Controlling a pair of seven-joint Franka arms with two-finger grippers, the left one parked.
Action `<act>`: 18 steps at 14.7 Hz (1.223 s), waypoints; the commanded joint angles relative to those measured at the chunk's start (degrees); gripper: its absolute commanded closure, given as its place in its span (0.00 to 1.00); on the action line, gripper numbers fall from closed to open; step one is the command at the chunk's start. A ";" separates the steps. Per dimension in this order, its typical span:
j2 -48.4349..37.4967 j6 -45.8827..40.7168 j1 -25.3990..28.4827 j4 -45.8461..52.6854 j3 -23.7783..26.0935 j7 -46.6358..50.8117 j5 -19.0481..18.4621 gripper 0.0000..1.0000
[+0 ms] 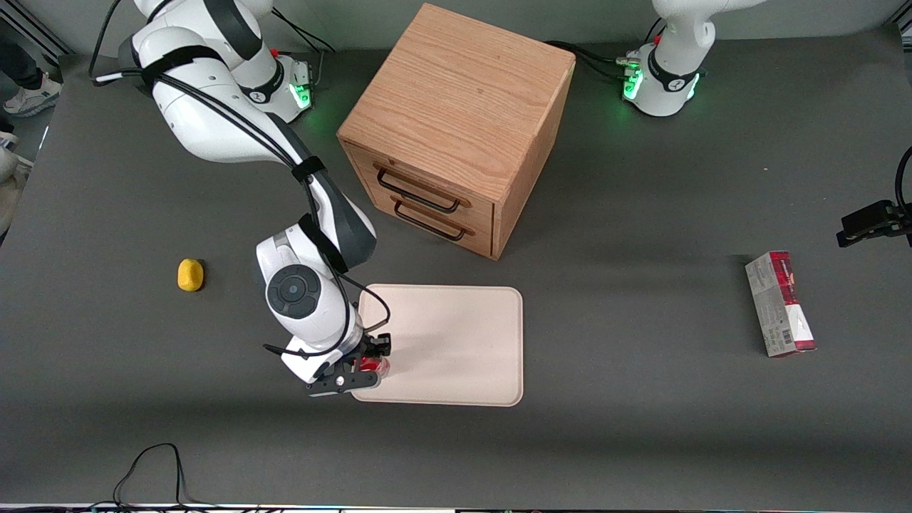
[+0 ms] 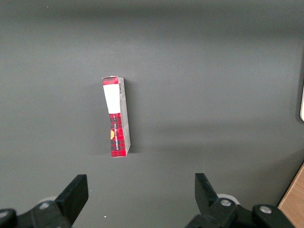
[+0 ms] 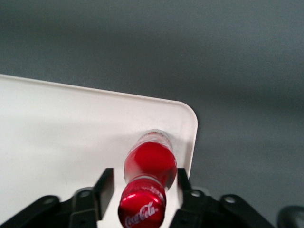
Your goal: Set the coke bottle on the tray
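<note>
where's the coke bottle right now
The coke bottle stands between the fingers of the hand, over a corner of the tray nearest the front camera, toward the working arm's end.

The red cap of the coke bottle (image 3: pixel 142 205) has white curly letters that say "Coca-Cola". The gripper (image 3: pixel 142 187) sits over a corner of the tray (image 3: pixel 71 137), around the bottle. The carton (image 2: pixel 117 117) has small writing along its side, too tiny to read.
</note>
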 commanded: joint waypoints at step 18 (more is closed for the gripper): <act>-46.67 -22.66 -7.55 -28.88 -12.42 -14.85 11.76 0.00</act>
